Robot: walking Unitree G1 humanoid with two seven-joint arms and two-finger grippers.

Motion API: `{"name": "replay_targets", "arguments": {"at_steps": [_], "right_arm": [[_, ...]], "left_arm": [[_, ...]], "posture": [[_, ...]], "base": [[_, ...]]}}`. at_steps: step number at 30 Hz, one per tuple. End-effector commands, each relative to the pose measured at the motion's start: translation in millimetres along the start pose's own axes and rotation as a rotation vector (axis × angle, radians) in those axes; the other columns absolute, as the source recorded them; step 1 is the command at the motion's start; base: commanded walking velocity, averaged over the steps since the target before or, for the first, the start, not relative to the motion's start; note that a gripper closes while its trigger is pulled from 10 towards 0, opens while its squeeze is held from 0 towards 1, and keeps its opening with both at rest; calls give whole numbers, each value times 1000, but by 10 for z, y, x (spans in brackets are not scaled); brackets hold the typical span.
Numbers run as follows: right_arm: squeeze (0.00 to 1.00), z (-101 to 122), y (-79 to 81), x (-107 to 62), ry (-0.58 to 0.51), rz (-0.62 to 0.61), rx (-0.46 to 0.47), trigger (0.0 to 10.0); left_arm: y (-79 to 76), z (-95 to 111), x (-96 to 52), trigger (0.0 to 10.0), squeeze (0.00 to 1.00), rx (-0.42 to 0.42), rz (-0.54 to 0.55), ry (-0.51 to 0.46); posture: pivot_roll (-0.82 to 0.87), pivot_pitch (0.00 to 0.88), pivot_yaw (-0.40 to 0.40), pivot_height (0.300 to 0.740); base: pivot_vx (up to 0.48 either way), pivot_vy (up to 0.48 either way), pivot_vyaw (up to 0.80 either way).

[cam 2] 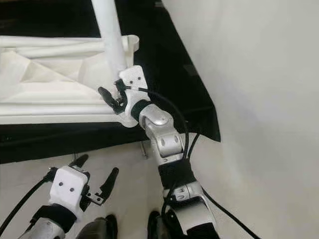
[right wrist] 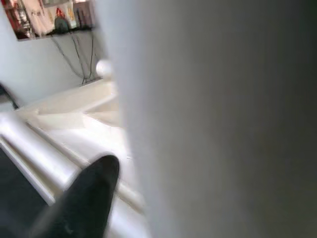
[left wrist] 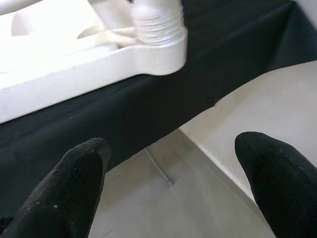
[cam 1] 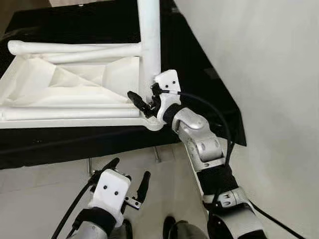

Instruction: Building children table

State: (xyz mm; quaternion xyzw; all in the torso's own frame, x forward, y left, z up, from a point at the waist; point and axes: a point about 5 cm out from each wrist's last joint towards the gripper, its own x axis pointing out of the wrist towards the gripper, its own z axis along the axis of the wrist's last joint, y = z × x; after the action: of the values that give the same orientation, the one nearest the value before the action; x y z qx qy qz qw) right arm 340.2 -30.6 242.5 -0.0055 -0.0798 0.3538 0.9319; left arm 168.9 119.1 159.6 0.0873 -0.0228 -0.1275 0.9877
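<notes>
A white plastic table top [cam 1: 75,123] lies upside down on a black-covered surface. A white leg [cam 1: 149,40] stands upright in its near right corner socket [left wrist: 158,44]. My right gripper [cam 1: 148,99] is at the base of that leg and open; one black finger [right wrist: 84,198] shows beside the leg, the other is hidden behind it. Three more white legs [cam 1: 75,48] lie loose on the underside. My left gripper [cam 1: 129,169] hangs open in front of the table's edge, over the floor, holding nothing; its fingers [left wrist: 74,183] point toward the corner socket.
The black cloth [cam 1: 75,144] hangs over the support's front edge, with a thin metal leg [cam 1: 157,154] under it. A white wall [cam 1: 269,59] runs close along the right. Pale floor [cam 1: 40,199] lies in front, with my feet [cam 1: 172,226] at the bottom.
</notes>
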Motion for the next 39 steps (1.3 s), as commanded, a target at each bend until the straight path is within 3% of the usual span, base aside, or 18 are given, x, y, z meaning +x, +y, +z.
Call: {"name": "replay_targets", "arguments": {"at_steps": [1,2,3,9,11,14,16,18,23,25,33,39], "right_arm": [[1000,30,93,-30,-21,42,29,10000],[1000,30,93,-30,-21,42,29,10000],[0,48,79,-106,-41,87,40,10000],[0,-69,-93,-235,-14,122,8,10000],[0,-190,-246,-316,41,75,1,10000],[0,-209,-276,-343,47,64,1,10000],[0,-305,-425,-491,69,-15,10,10000],[0,-340,-471,-539,75,-43,13,10000],[0,-384,-520,-599,75,-71,19,10000],[0,-398,-533,-632,62,-80,32,10000],[0,-346,-469,-766,-31,-10,68,10000],[0,-473,-547,-1002,11,-60,45,10000]], "left_arm": [[-6,-52,-6,10000,0,-19,-2,20],[-6,-52,-6,10000,0,-19,-2,20],[4,-63,6,10000,0,-15,8,22],[47,-75,7,10000,0,13,51,22],[97,-89,-7,10000,0,26,97,27],[111,-95,-11,10000,0,32,108,29],[223,-140,-41,10000,0,70,175,49],[274,-157,-50,10000,0,89,204,57],[331,-192,-59,10000,0,112,238,73],[366,-212,-62,10000,0,127,266,80],[411,-298,-49,10000,0,173,329,104],[475,-382,-92,10000,0,186,371,127]], "posture": [[101,196,-54,740],[101,196,-54,740],[100,192,-53,740],[102,189,-57,740],[104,183,-58,740],[104,183,-58,740],[105,175,-54,740],[104,177,-53,740],[96,185,-48,740],[93,151,-46,740],[97,114,-37,740],[80,87,-31,740]], "base": [[0,0,0],[0,0,0],[0,0,0],[0,0,0],[0,0,0],[0,0,0],[0,0,0],[0,0,0],[0,0,0],[0,0,0],[0,0,0],[0,0,0]]}}
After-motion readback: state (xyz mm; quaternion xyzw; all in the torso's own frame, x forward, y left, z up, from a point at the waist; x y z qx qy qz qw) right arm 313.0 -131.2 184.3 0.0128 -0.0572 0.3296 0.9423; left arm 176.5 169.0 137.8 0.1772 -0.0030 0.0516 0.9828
